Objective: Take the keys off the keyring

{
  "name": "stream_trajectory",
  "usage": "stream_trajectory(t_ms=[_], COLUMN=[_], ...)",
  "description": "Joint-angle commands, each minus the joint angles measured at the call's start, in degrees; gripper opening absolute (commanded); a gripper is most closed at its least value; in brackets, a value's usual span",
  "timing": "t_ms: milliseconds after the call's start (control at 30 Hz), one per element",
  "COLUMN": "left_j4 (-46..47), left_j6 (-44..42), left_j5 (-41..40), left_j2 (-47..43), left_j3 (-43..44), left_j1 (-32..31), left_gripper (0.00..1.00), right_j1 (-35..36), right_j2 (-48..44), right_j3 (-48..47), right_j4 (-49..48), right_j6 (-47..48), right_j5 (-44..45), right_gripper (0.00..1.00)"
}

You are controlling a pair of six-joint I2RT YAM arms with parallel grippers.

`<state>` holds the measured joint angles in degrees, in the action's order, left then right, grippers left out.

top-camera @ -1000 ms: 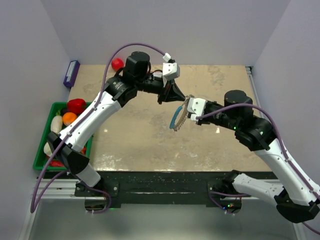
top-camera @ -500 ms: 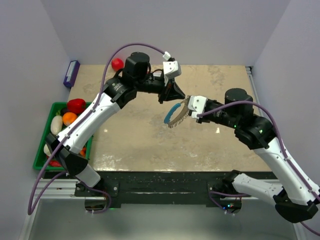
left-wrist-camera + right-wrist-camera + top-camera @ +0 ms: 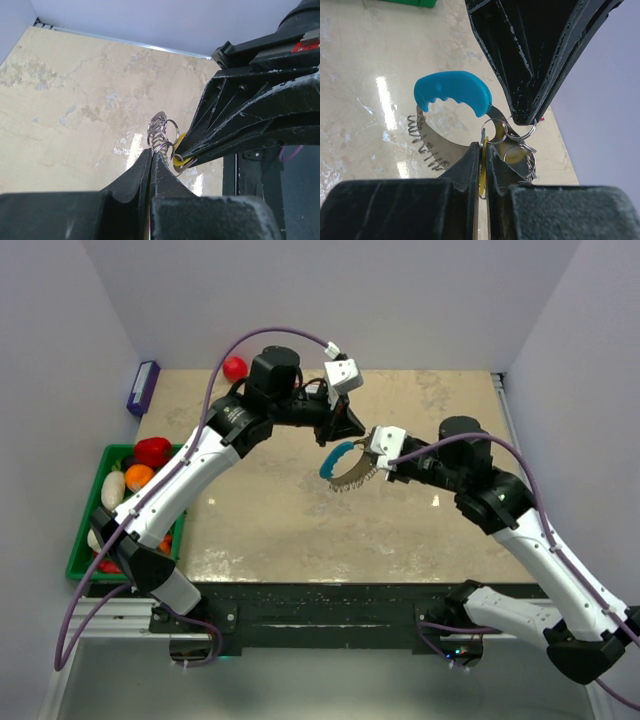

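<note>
Grippers meet tip to tip over the tabletop's (image 3: 270,515) middle.
Your left gripper (image 3: 350,433) pinches the keyring's (image 3: 350,478) silver rings. Your right gripper (image 3: 373,452) clamps the brass-yellow key (image 3: 482,170) just beside them. The pull axis runs tip to tip.

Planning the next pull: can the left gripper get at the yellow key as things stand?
Probably not. The left gripper is shut on small rings of the keyring, and the key sits pinched between the shut fingers of the right gripper, only a yellow sliver showing.
</note>
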<state>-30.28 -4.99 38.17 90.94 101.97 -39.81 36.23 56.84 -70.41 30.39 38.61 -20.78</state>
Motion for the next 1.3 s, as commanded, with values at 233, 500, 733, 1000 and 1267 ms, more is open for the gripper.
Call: stream_trajectory(t_ms=[233, 500, 733, 1000, 1267], left_j4=[10.2, 10.3, 10.3, 10.7, 10.9], left_j6=[2.3, 2.4, 1.7, 1.2, 0.7], left_j5=[-5.5, -4.9, -6.8, -13.8, -16.1], left_j2=[-1.2, -1.2, -2.1, -2.8, -3.4], left_j3=[1.2, 0.9, 0.2, -0.9, -1.7], left_j1=[1.6, 1.4, 1.5, 1.5, 1.5], left_gripper=[0.00, 0.00, 0.00, 0.00, 0.00], right_j1=[1.0, 1.0, 1.0, -0.3, -3.8], right_j2=[4.2, 8.0, 4.7, -0.3, 0.6], right_j3=[2.8, -0.2, -0.3, -2.7, -3.1], right_j4=[-2.4, -3.1, -0.6, 6.9, 7.0], right_j6=[-7.5, -9.3, -8.4, -5.6, -7.1], right_j5=[-10.9, -13.4, -16.0, -24.3, -33.5], right_gripper=[0.00, 0.00, 0.00, 0.00, 0.00])
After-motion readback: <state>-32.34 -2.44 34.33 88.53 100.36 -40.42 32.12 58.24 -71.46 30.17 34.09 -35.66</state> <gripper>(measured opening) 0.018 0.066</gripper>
